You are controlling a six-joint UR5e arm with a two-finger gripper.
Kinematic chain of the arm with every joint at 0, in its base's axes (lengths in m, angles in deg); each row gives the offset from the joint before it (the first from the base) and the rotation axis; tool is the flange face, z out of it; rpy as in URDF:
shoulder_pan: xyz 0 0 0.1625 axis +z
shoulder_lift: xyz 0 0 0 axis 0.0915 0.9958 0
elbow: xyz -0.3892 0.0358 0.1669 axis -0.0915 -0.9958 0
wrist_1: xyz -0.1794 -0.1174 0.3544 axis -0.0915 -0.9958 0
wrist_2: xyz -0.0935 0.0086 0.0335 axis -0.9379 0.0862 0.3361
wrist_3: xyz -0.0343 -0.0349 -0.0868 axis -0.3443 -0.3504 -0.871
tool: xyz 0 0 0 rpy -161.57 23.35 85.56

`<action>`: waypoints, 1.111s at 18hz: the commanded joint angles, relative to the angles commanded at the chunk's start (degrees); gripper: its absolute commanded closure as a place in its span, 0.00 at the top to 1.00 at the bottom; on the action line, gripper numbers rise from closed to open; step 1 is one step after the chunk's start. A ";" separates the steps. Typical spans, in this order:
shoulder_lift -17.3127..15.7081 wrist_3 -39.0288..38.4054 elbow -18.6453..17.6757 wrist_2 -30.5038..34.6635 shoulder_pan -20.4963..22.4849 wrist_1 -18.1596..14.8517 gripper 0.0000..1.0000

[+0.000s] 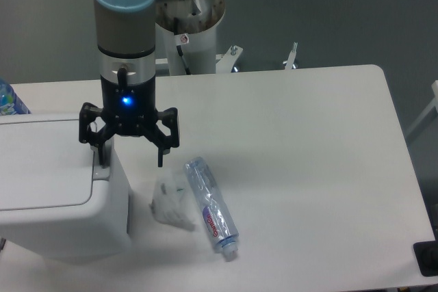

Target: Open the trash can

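The trash can (pixel 58 189) is a big white boxy bin at the left edge of the table, its flat lid lying shut. My gripper (pixel 130 158) hangs over the bin's right end with its black fingers spread open. The left finger (pixel 102 154) reaches down at the grey tab by the lid's right edge. The right finger (pixel 161 156) hangs beyond the bin's side, over the table. Nothing is between the fingers except the bin's corner.
A crushed clear plastic bottle (pixel 212 206) with a red label lies on the white table (pixel 308 169) just right of the bin, with a crumpled clear wrapper (pixel 170 200) beside it. Part of a blue-labelled bottle (pixel 8 100) shows at the far left.
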 joint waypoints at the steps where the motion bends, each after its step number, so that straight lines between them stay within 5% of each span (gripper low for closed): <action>1: 0.00 0.00 0.00 0.00 0.00 0.00 1.00; 14: 0.35 0.00 0.52 0.00 0.00 0.00 1.00; 20: 0.26 2.27 7.54 2.10 1.22 0.35 1.00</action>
